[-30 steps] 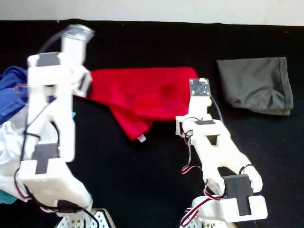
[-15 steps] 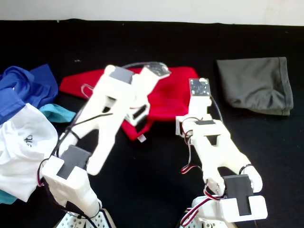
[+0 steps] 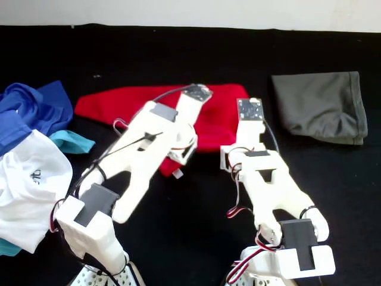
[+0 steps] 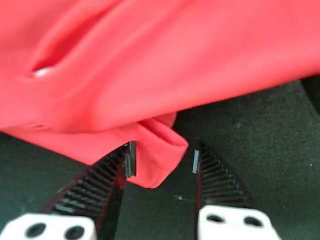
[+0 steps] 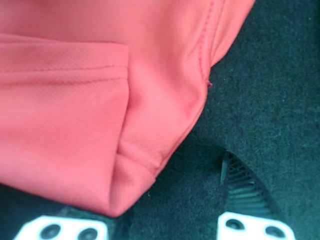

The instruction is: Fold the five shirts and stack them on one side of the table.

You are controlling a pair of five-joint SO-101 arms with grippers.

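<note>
A red shirt (image 3: 134, 102) lies spread across the middle of the black table. My left gripper (image 4: 162, 152) is open, its two fingers on either side of a folded corner of the red shirt (image 4: 155, 165) at its near edge. From above, the left gripper (image 3: 178, 155) hangs over that corner. My right gripper (image 5: 167, 172) is open at the shirt's right edge. One of its fingers (image 5: 239, 187) rests on bare table and the other is hidden under the red cloth (image 5: 75, 115). A folded grey shirt (image 3: 324, 106) lies at the back right.
A pile of unfolded shirts sits at the left edge: blue (image 3: 27, 113), teal (image 3: 71, 142) and white (image 3: 27, 185). Both arm bases stand at the near edge. Bare black table (image 3: 196, 53) shows behind the red shirt and between the arms.
My left arm swung from the table's left side to the centre and came down at the red shirt's near corner. The shirt's left part now lies flat. The right arm stayed still.
</note>
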